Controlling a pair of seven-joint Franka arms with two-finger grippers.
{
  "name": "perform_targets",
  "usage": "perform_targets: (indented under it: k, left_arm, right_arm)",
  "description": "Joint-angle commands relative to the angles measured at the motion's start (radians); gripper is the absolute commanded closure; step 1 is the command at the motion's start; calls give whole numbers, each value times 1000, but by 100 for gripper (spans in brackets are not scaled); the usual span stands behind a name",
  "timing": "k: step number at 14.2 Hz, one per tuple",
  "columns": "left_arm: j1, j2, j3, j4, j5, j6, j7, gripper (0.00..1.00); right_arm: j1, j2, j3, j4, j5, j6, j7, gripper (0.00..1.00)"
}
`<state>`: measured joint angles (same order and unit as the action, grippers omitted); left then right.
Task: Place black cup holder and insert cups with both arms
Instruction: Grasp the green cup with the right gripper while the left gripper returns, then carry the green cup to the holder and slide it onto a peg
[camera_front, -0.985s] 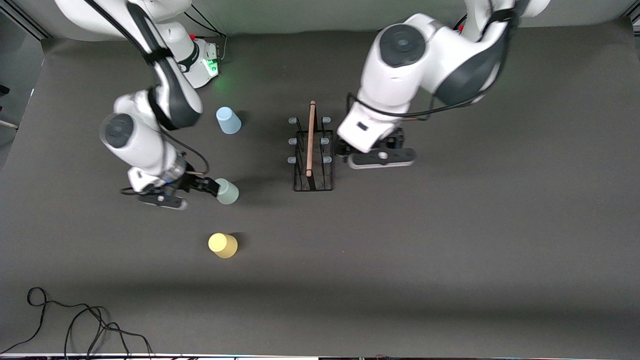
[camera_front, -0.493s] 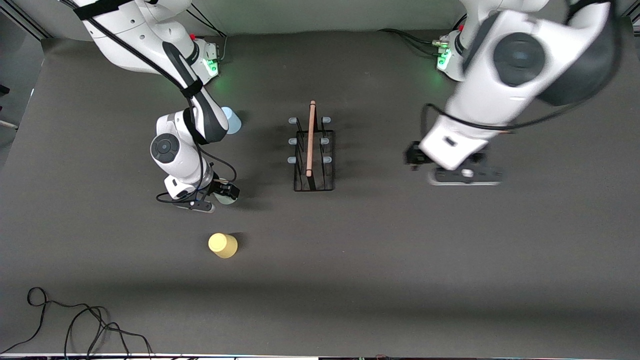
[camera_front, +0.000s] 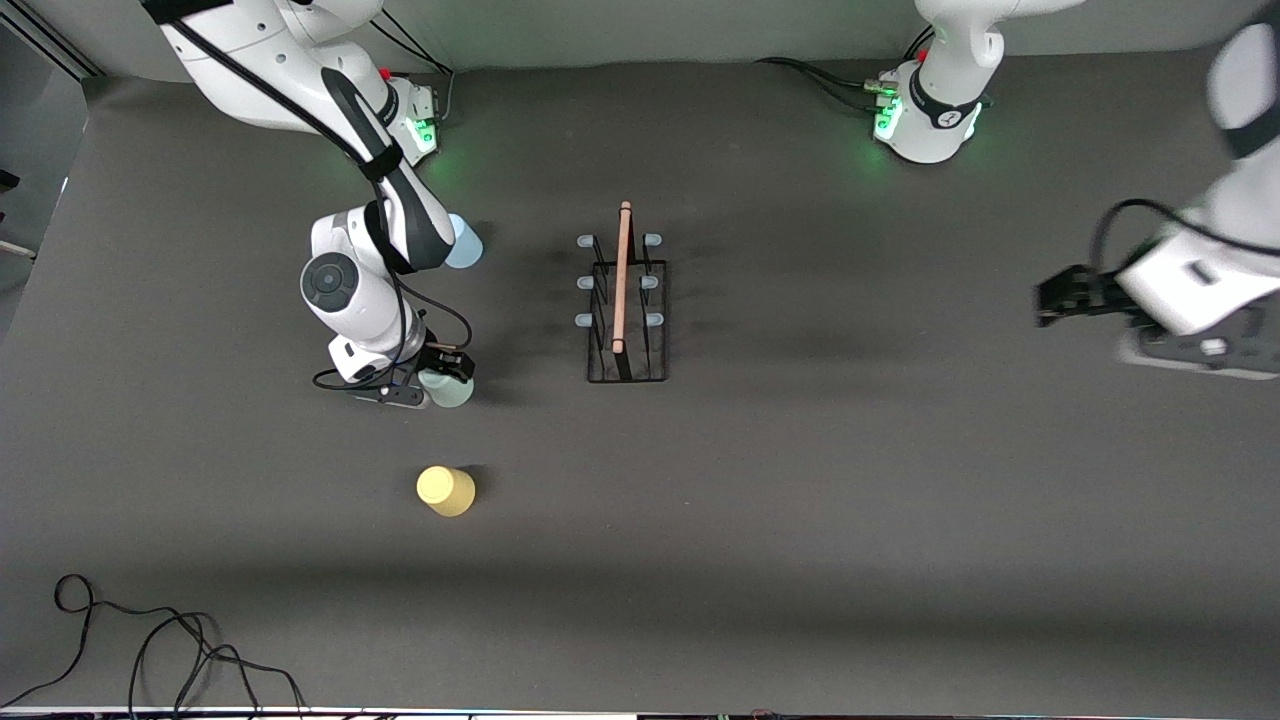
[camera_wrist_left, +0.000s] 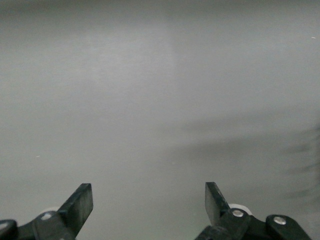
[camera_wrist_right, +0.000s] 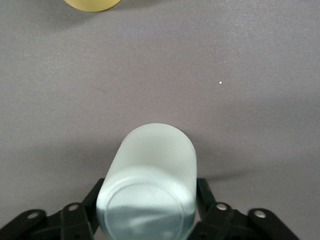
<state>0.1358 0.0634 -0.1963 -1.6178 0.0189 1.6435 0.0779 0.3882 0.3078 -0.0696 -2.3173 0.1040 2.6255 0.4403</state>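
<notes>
Two tools: right tool (camera_front: 447, 375) straddles the pale green plastic tumbler (camera_front: 450, 388), black wire rack (camera_front: 625, 300) toward the left arm's end; left tool (camera_wrist_left: 149, 200) wide, empty.

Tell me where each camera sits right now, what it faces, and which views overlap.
Front view: high across the table, facing both bases; shows the black cup holder, three cups, both arms, the left hand over bare mat at its own end.
Left wrist view: on the left wrist, facing bare mat; its open fingers show.
Right wrist view: on the right wrist; the right hand straddles the pale green cup, the yellow cup at the edge.
Front and right wrist views share both those cups.
</notes>
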Motion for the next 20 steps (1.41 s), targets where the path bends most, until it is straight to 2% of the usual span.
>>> perform_targets:
  k: [1, 3, 5, 6, 8, 10, 15, 17, 20]
  left_arm:
    - [2, -75, -12, -100, 10, 74, 2, 0]
    - [2, -114, -12, -178, 25, 162, 2, 0]
    - [13, -106, -12, -178, 26, 160, 10, 0]
    - [13, -103, -12, -177, 26, 157, 13, 0]
    - [13, -102, -12, -163, 26, 150, 16, 0]
    - [15, -108, -12, -160, 26, 121, 17, 0]
    - [16, -111, 0, -134, 26, 98, 30, 0]
    - [-11, -114, 44, -134, 26, 91, 31, 0]
    - [-157, -116, 187, -132, 26, 91, 36, 0]
  right_arm:
    - [15, -114, -10, -19, 13, -88, 17, 100]
    - [15, -202, -13, 4, 14, -213, 35, 100]
    - [20, -274, -7, 48, 13, -362, 130, 100]
    - [47, -292, -6, 79, 14, -419, 197, 100]
    - [174, -302, -10, 140, 28, -490, 378, 100]
    - [285, -296, -10, 168, 32, -487, 553, 100]
    - [486, -271, -10, 176, 32, -444, 784, 100]
    - [540, -271, -10, 167, 32, -443, 831, 100]
    - [569, -248, -10, 164, 26, -435, 856, 100]
